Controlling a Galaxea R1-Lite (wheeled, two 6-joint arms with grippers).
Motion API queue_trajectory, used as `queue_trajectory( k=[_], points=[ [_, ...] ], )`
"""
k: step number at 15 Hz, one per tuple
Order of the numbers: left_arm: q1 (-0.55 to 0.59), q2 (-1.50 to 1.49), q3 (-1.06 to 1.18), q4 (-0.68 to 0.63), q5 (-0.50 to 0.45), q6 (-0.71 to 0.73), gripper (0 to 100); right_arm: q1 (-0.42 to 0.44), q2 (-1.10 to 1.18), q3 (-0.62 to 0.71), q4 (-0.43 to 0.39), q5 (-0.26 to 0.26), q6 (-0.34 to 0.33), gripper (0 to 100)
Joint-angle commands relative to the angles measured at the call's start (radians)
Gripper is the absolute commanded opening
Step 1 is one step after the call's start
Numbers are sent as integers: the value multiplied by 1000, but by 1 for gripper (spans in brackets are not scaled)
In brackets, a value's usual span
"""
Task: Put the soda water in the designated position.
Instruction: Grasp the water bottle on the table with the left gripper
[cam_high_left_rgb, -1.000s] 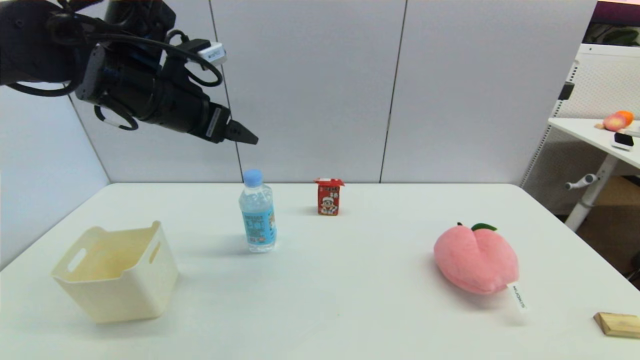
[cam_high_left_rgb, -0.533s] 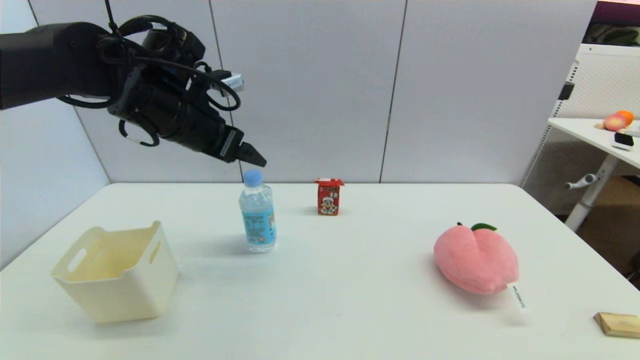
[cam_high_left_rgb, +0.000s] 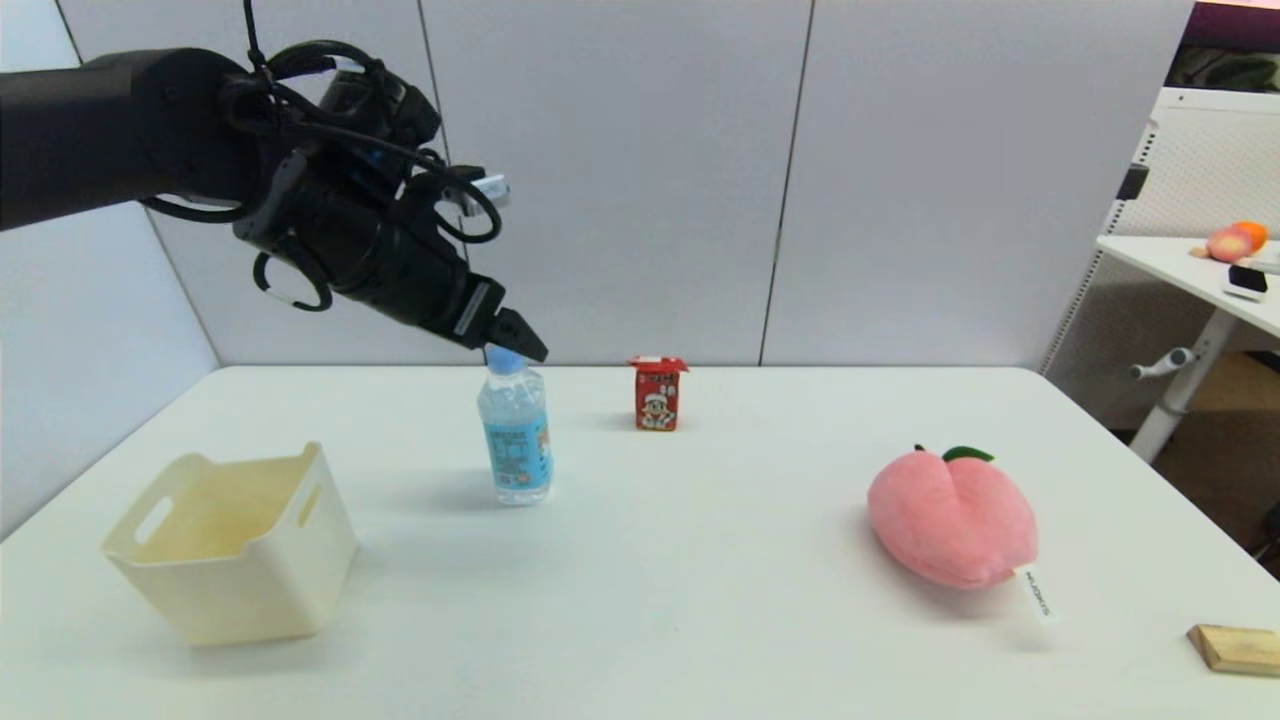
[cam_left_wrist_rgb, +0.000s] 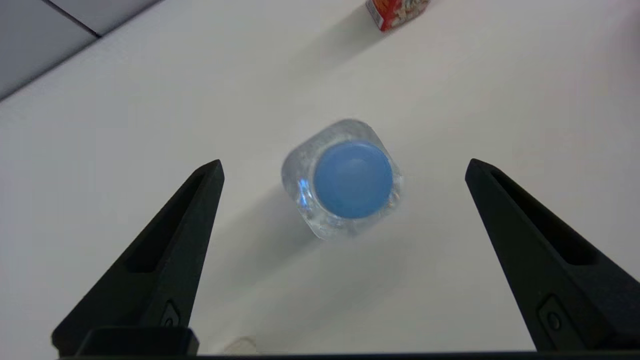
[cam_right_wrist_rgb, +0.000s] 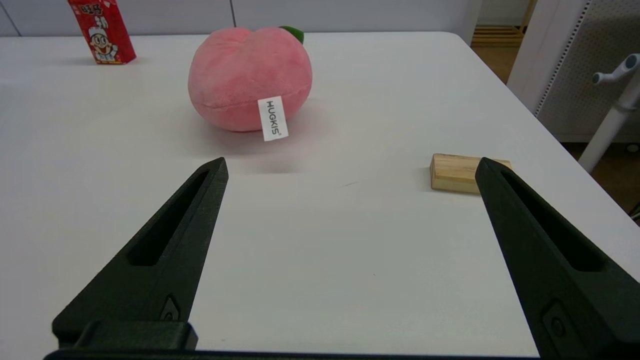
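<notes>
The left claw (cam_high_left_rgb: 520, 338) is coming down toward the soda water (cam_high_left_rgb: 516, 425). In the 2 earlier head pictures it is hanging high and to the left of the bottle; now its black tips are sitting just over the light blue cap and are covering part of it. The bottle itself is not moving: it is standing upright on the white counter (cam_high_left_rgb: 700, 560), between the cream bin (cam_high_left_rgb: 235, 545) and the red carton (cam_high_left_rgb: 657, 393).

In the left wrist view the claw (cam_left_wrist_rgb: 345, 167) is spread wide, and the blue cap of the soda water (cam_left_wrist_rgb: 352, 179) is lying almost in the middle between the 2 fingers (cam_left_wrist_rgb: 170, 250), with free space on each side. Nothing is touching the bottle yet.

I am judging that the arm is lining up for a grasp from above, so the task is only at its beginning and the bottle is still waiting to be carried to a bare patch of the counter.

The right claw (cam_right_wrist_rgb: 350, 167) is staying parked low over the counter near the pink peach toy (cam_right_wrist_rgb: 250, 77) and the wooden block (cam_right_wrist_rgb: 462, 172), also spread and holding nothing.
</notes>
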Motion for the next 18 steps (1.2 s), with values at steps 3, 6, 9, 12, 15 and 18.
queue_trajectory(
  k=[3,6,9,12,15,18],
  points=[
    [-3,18,4,24,3,2,100,0,0,0,0,0,0,100],
    [-3,39,4,18,3,2,100,0,0,0,0,0,0,100],
    [-3,50,4,16,4,-1,100,0,0,0,0,0,0,100],
    [-3,53,4,16,6,-4,100,0,0,0,0,0,0,100],
    [-3,55,4,16,6,-9,100,0,1,0,0,0,0,100],
    [-3,49,4,15,6,-9,100,0,0,0,0,0,0,100]
  ],
)
